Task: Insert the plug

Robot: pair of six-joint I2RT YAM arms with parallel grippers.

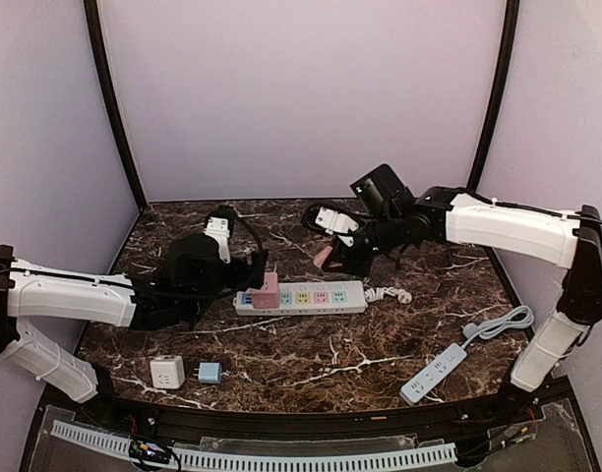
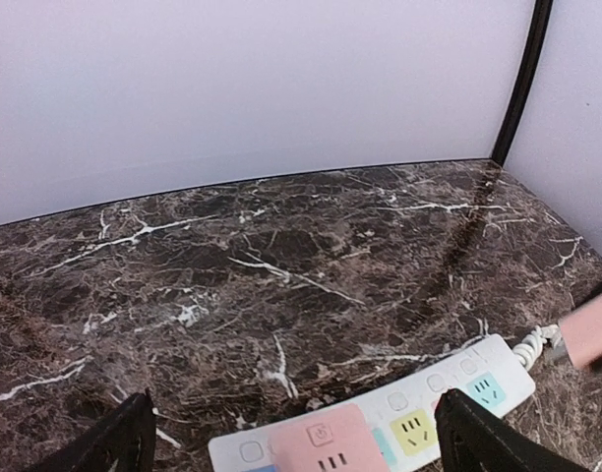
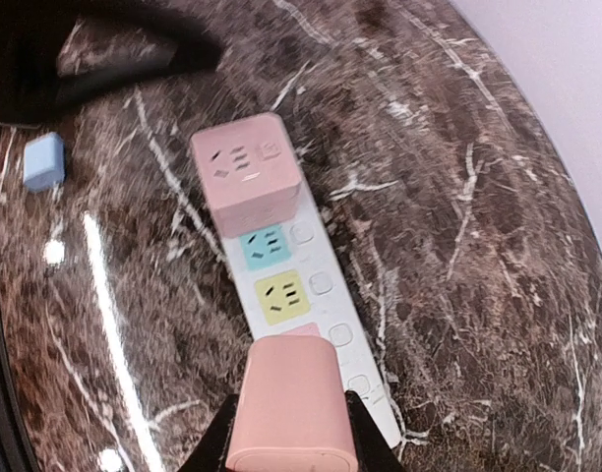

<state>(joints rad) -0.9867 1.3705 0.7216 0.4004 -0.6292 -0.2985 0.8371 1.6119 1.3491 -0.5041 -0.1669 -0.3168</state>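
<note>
Marble desk: pink adapter seated at the strip's left end — left gripper gaping, empty; right gripper pinches another plug, uninserted.

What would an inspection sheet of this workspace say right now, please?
Surface: dark marble table.
Job's things: coloured power strip centre; pink cube on its left end; pink plug above the strip.
Clutter: white cube, blue adapter near left; white power strip near right.
Grippers: left gripper open beside the pink cube; right gripper shut on pink plug.
Cables: strip cord coiled at its right end; grey cord on the white strip.
Surroundings: lilac walls, black frame posts.
</note>
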